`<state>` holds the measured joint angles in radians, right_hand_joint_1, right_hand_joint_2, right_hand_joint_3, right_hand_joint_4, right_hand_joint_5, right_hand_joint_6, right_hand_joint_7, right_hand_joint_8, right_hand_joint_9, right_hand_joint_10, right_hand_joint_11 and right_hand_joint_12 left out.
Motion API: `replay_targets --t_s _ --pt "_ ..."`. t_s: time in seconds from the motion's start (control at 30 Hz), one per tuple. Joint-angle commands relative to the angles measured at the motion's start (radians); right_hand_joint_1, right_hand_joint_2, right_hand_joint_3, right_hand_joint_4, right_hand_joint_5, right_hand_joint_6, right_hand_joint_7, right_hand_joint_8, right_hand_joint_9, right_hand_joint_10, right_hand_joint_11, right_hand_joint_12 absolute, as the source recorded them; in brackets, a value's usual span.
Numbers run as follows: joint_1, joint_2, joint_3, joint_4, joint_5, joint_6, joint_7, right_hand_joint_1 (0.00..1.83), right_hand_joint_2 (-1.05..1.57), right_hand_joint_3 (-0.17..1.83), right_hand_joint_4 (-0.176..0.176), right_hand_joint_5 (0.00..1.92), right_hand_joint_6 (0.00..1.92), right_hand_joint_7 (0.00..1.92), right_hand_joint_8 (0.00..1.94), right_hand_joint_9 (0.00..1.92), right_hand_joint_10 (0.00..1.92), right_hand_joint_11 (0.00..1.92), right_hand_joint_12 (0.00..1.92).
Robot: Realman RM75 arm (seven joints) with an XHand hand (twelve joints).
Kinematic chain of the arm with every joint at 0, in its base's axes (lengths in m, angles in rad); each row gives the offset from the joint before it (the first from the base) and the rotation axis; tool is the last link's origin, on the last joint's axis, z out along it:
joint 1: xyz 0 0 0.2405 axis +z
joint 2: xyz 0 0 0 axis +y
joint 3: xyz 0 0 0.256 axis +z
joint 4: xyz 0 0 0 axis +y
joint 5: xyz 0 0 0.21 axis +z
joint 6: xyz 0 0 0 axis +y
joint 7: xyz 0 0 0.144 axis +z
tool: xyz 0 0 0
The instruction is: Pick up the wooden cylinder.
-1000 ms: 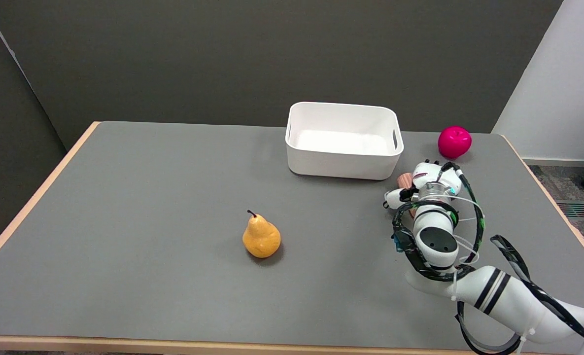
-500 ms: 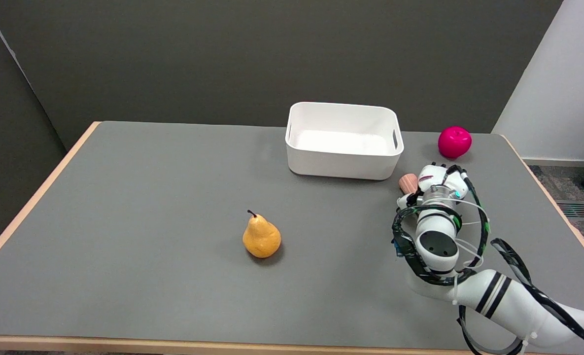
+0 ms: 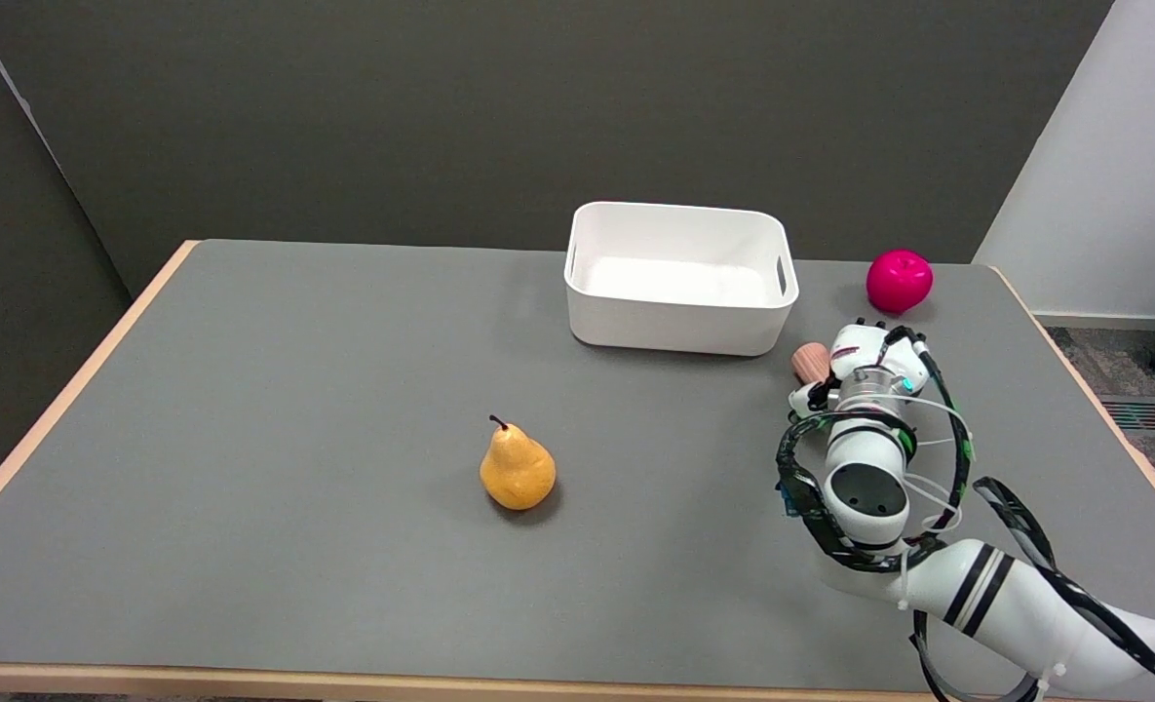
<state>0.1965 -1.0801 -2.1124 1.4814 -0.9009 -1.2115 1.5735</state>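
Observation:
The wooden cylinder (image 3: 810, 361) is a short, pale reddish-brown peg just in front of the white bin's right corner. Only its upper end shows; the rest is hidden behind my right hand (image 3: 855, 369). The hand comes in from the lower right and wraps the cylinder from its right side, with a fingertip (image 3: 801, 398) curled in below the visible end. The hand grips the cylinder. Whether the cylinder stands on the grey table (image 3: 294, 390) or is raised off it cannot be told from this view.
A white bin (image 3: 679, 317) with handle slots stands at the back, just left of the hand. A magenta apple (image 3: 899, 280) lies behind the hand at the back right. A yellow pear (image 3: 517, 470) sits mid-table. The table's right edge (image 3: 1094, 400) runs close by.
The hand's lower finger, spread out to the left a second ago, has curled in against the cylinder. The hand and the cylinder's visible end have shifted slightly right.

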Motion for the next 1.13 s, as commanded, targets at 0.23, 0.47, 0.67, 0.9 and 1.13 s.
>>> replay_targets --t_s 0.23,0.47,0.67,0.9,1.13 --pt "-0.059 0.017 0.036 0.033 -0.221 0.012 0.056 0.94 0.94 0.69 0.091 0.74 1.56 0.57 1.94 1.11 1.92 0.75 1.92" --pt "-0.095 0.034 0.087 0.082 -0.266 0.011 0.056 0.92 0.93 0.72 0.125 0.74 1.57 0.57 1.94 1.11 1.92 0.79 1.92" --pt "-0.111 0.045 0.116 0.125 -0.322 0.011 0.056 0.92 0.92 0.72 0.128 0.74 1.57 0.57 1.94 1.11 1.92 0.81 1.92" --pt "-0.07 0.078 0.121 0.199 -0.397 0.063 0.056 0.93 0.92 0.73 0.13 0.75 1.56 0.54 1.94 1.11 1.92 0.82 1.92" --pt "0.094 0.084 0.072 0.168 -0.367 0.225 0.048 0.93 0.91 0.75 0.129 0.75 1.57 0.51 1.94 1.09 1.92 0.81 1.92"
